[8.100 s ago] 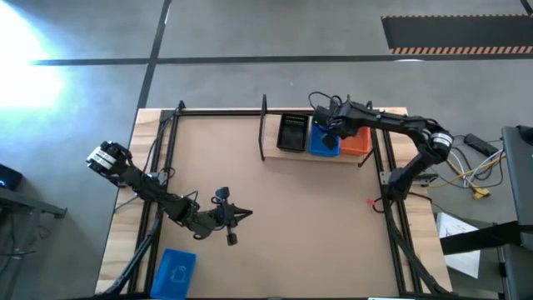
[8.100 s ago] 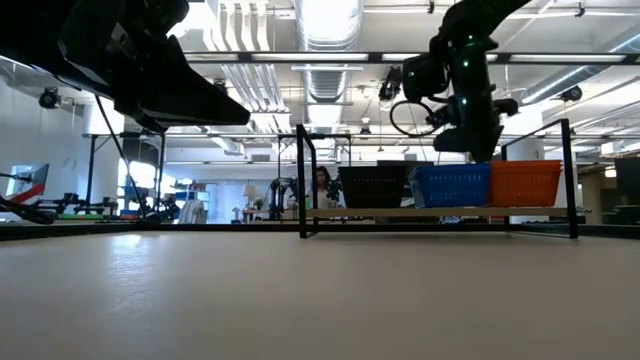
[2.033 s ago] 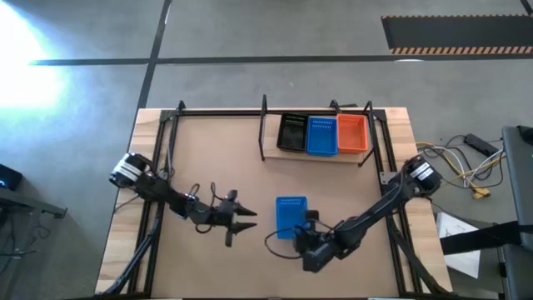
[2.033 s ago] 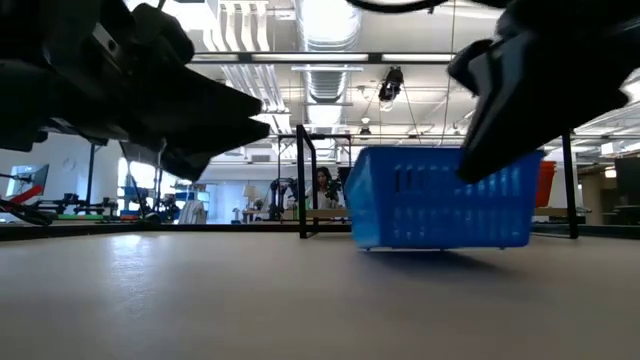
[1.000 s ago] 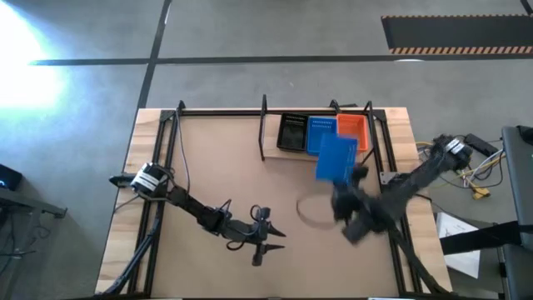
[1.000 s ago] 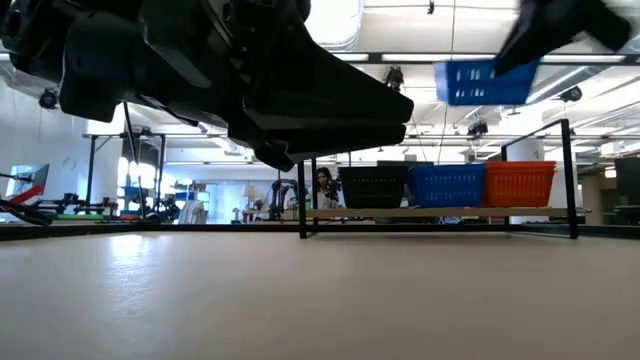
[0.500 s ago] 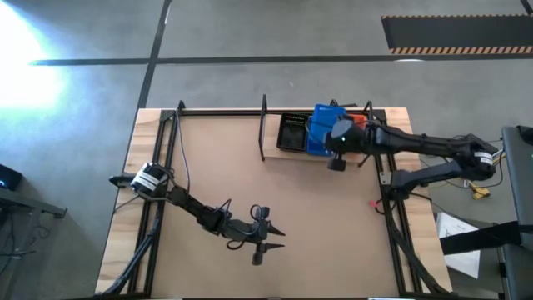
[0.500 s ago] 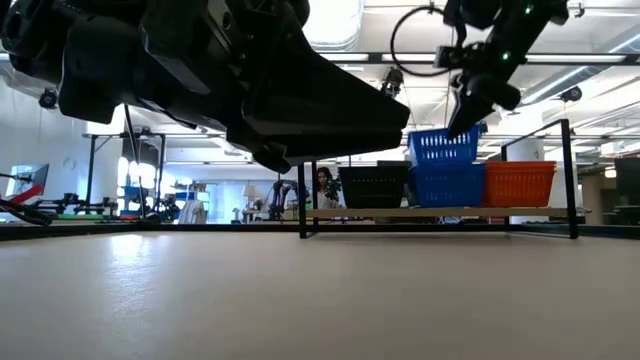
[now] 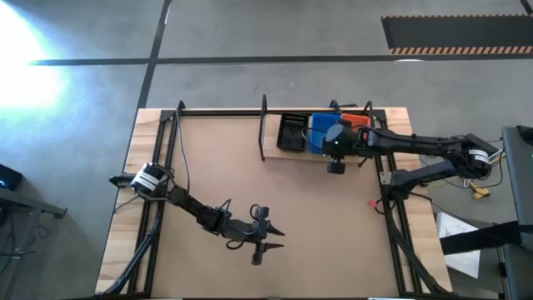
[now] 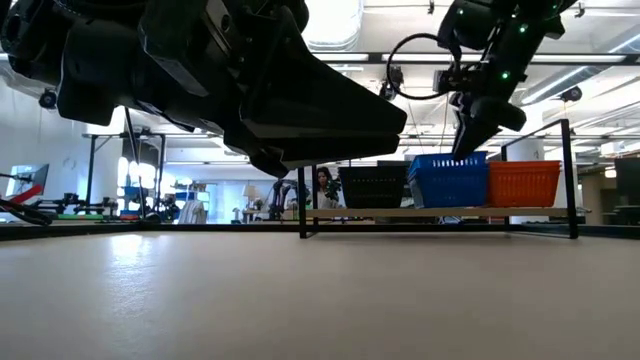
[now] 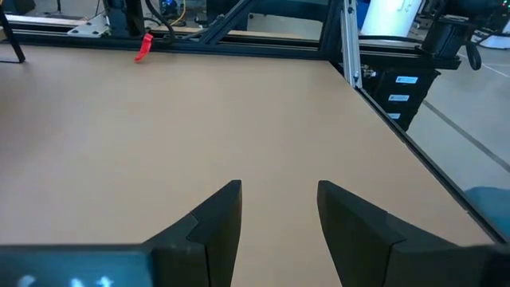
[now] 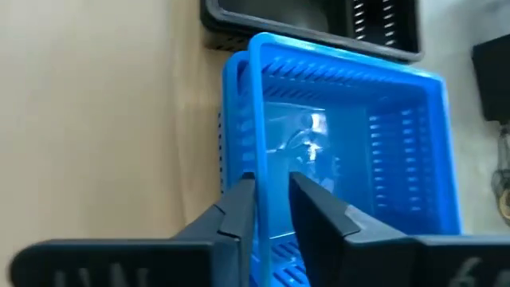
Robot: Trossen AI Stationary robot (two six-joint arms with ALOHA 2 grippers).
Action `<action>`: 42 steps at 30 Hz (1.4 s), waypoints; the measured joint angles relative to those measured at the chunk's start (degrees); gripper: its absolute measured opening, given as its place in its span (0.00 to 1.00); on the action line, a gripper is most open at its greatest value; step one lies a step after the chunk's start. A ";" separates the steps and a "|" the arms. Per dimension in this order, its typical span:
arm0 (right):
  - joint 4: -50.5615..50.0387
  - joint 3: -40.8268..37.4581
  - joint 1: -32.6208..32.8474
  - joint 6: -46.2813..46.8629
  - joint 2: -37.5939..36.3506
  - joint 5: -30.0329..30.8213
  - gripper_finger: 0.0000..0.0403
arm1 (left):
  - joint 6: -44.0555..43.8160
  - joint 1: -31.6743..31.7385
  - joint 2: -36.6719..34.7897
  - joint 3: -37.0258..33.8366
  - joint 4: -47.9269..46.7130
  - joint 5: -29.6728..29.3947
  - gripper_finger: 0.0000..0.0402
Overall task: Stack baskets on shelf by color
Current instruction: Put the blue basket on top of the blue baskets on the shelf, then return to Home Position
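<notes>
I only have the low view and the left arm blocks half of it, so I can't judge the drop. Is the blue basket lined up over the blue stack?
Observer: Right wrist view shows the blue basket nested in the one beneath, slightly offset, beside the black basket.
Operator: Is the right gripper still holding it?
Observer: No, the right gripper is opening its fingers around the basket's near wall.
Operator: And the left arm?
Observer: The left gripper hangs open and empty over the table's front middle, far from the shelf.

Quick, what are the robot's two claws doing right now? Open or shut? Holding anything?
Left gripper: open, holding nothing, above bare table.
Right gripper: just opening around the wall of the blue basket, at the shelf.
</notes>
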 joint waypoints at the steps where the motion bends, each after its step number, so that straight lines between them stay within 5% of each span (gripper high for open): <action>1: -0.03 0.17 0.00 -0.21 0.00 0.41 0.17 | 0.00 0.00 0.00 0.00 0.00 0.00 0.37; 7: -0.21 2.74 0.03 1.75 -1.86 0.90 0.31 | 0.00 0.00 0.00 0.00 0.02 0.00 0.37; 13: 4.51 4.66 0.03 19.73 -1.82 1.07 0.35 | 0.00 0.02 0.00 0.26 0.04 0.00 0.37; 18: 7.85 4.67 -2.58 30.87 3.23 2.58 0.29 | 0.00 0.11 0.00 0.74 0.08 0.00 0.37; 28: 7.00 9.09 -8.43 34.47 18.77 2.71 0.04 | -0.08 -0.04 0.00 0.59 0.06 0.05 0.37; 42: 3.20 18.51 -4.77 26.61 24.61 2.54 0.03 | -0.16 -0.76 0.00 0.57 0.03 0.24 0.37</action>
